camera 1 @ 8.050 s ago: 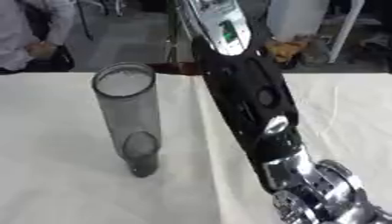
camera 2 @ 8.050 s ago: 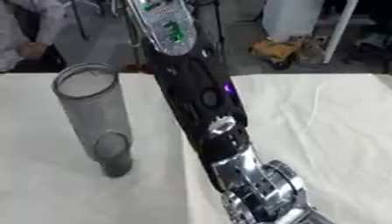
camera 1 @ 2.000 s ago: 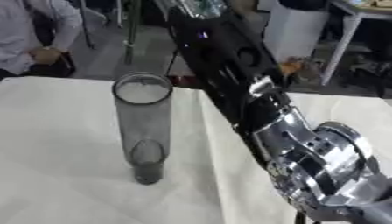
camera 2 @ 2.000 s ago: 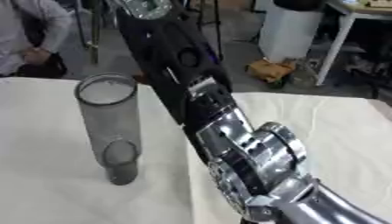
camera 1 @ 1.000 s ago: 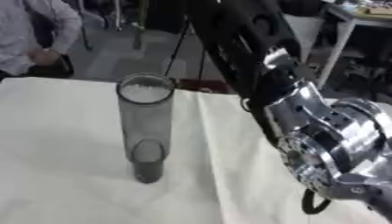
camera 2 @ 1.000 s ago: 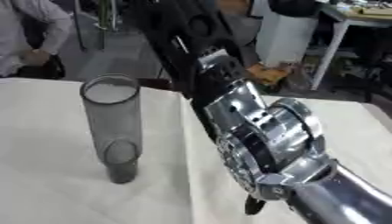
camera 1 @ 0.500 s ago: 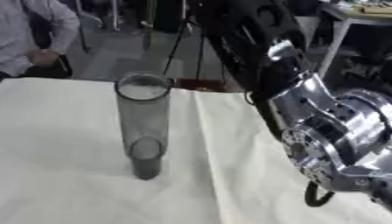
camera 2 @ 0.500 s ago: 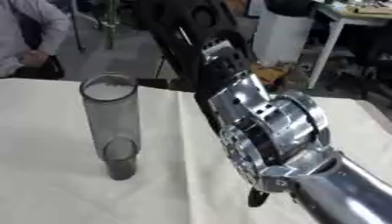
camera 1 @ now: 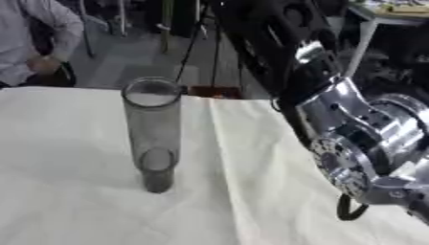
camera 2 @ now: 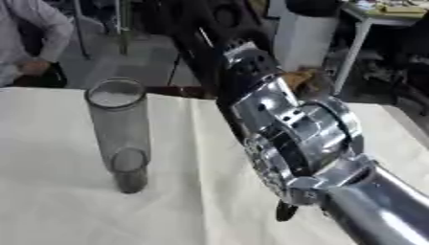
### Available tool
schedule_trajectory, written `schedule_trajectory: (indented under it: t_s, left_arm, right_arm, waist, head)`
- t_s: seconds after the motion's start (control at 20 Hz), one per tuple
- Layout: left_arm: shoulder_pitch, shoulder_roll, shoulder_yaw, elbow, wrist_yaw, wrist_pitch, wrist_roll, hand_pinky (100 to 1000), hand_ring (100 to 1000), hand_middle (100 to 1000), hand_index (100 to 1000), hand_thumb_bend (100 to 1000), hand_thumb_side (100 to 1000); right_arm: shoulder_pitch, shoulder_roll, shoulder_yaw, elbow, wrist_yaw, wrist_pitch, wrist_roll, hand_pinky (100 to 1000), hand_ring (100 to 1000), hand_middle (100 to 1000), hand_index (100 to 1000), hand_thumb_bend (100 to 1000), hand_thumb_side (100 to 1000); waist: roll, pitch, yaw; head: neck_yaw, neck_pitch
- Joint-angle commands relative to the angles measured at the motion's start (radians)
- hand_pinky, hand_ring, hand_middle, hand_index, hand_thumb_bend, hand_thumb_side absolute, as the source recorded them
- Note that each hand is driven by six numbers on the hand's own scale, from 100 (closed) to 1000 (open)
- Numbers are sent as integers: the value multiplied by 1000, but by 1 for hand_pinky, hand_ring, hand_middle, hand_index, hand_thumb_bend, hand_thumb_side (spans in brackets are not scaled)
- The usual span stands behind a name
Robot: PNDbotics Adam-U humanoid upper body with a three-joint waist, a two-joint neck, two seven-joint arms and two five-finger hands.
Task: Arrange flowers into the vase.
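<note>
Compared with half a second ago, the black-and-silver robot arm (camera 1: 352,124) sits in about the same place in the left eye view, and only slightly more white cloth is exposed between it and the vase. Over the longer span the arm has gone from crossing the middle of the picture to occupying its right side.

A tall, grey, see-through cylindrical vase (camera 1: 153,134) stands upright on the white cloth-covered table (camera 1: 75,201), left of centre, its open round mouth facing up. No stems show inside it. Cloth lies open on all sides of the vase: a broad band to its left, a strip in front, and a clear lane to its right up to the arm. A fold in the cloth runs from the far edge toward the near edge, just right of the vase. The far table edge passes close behind the vase mouth; beyond it is floor, a black tripod (camera 1: 197,43) and a small dark red object at the edge.

The arm enters from the lower right and rises to the top middle of both views, its large silver joint (camera 2: 293,139) close to the camera and well apart from the vase. A short black loop (camera 1: 348,210) hangs under the joint. Neither hand appears in either view, so their finger positions cannot be told.
</note>
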Motion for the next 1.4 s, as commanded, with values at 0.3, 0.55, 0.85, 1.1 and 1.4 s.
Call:
schedule_trajectory:
  t_s: [0.3, 0.55, 0.85, 1.1, 1.4]
  left_arm:
    - [-5, 5, -1, -18, 2, 8, -1, 562, 614, 855, 909, 100, 1000]
    - [-3, 3, -2, -18, 3, 8, -2, 561, 613, 855, 909, 100, 1000]
    - [-2, 0, -1, -18, 3, 9, -2, 560, 613, 855, 908, 100, 1000]
    - [-2, -1, -1, -18, 3, 8, -2, 561, 613, 855, 908, 100, 1000]
    - [-3, -3, 0, -18, 3, 8, -1, 561, 613, 855, 908, 100, 1000]
  right_arm:
    - [5, 30, 3, -36, -27, 5, -6, 100, 134, 100, 504, 100, 214]
    - [27, 46, 13, -51, -31, 6, -3, 100, 136, 100, 506, 100, 214]
    - [53, 55, 30, -78, -32, 9, 9, 100, 137, 100, 508, 100, 214]
    - [66, 54, 39, -93, -38, 14, 23, 100, 138, 100, 510, 100, 214]
    - [85, 62, 45, -109, -48, 20, 33, 100, 139, 100, 512, 100, 213]
  waist:
    - [13, -28, -7]
    - [14, -27, -10]
    - [15, -25, -9]
    - [15, -25, -11]
    - [16, -26, -11]
  head:
    - [0, 12]
    - [0, 15]
    - [-1, 13]
    - [-2, 15]
    - [-6, 14]
